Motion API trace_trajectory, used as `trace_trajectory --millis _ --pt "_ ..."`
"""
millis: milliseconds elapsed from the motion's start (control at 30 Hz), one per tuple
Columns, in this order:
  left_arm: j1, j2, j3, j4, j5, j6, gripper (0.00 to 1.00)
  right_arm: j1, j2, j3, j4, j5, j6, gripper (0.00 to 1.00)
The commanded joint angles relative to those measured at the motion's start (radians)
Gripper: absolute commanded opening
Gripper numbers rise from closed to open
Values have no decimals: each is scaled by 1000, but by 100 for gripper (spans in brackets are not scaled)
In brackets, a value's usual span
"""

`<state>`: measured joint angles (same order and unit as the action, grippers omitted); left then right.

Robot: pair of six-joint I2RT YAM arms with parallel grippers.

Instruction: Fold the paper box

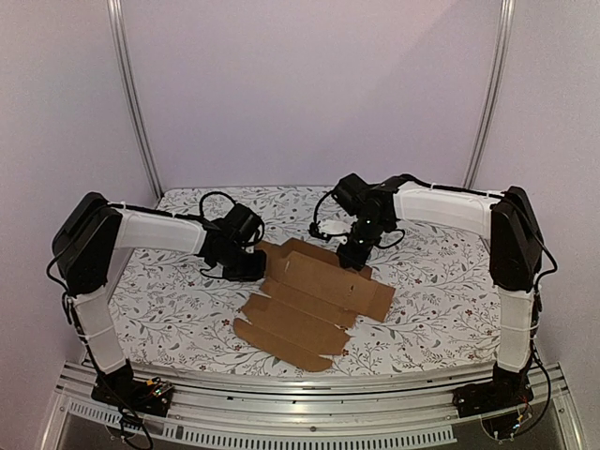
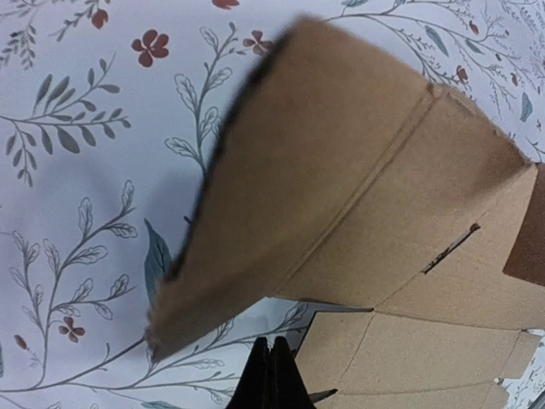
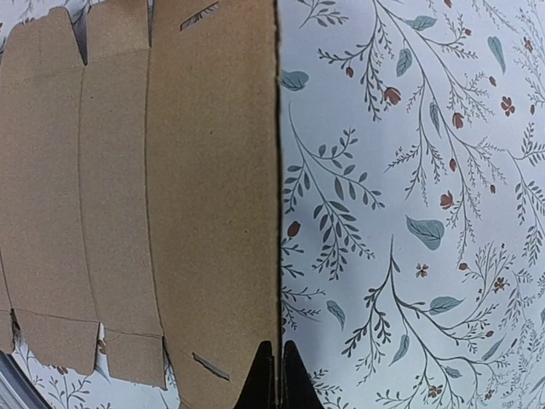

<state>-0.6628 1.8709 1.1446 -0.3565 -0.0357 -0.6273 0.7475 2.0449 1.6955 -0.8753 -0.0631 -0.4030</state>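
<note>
At the middle of the table, on a white cloth (image 1: 159, 300) printed with leaves and small red flowers, the paper box (image 1: 314, 305) lies as a die-cut brown sheet that is mostly flat. Its long panels run slantwise from the far left to the near right. Small flaps and tabs stick out along its ends.

The left gripper (image 1: 246, 265) sits low at the sheet's far left end, with its arm reaching in from the left. In the left wrist view its two dark fingers are pressed together with no gap (image 2: 271, 345). They point at the notch where two panels meet. Just above them an end flap of the box (image 2: 341, 170) stands tilted up off the cloth, close to the lens and blurred. A short slit shows in the panel beside it. Whether the fingertips touch the cardboard cannot be told.

The right gripper (image 1: 353, 255) is down at the sheet's far long edge, right of the left one, with the cardboard between them. In the right wrist view its fingers are also together (image 3: 278, 348). The straight outer edge of the box (image 3: 170, 213) runs directly into the seam between them, so they appear pinched on that edge. A dark shadow line follows the edge, which sits slightly off the cloth. Creased panels spread away to the left of it, and two short slits show near the panel's ends.
</note>
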Motion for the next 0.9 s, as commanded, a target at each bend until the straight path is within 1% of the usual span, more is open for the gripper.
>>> trace_trajectory --millis 0,433,867 --pt "-29 33 19 -19 -17 20 0 -10 30 22 -2 -11 21 0" --pt "-50 57 24 -57 -88 47 0 -12 27 21 7 -21 36 0" --pt "-67 37 29 -17 23 69 0 -12 16 11 9 -17 47 0"
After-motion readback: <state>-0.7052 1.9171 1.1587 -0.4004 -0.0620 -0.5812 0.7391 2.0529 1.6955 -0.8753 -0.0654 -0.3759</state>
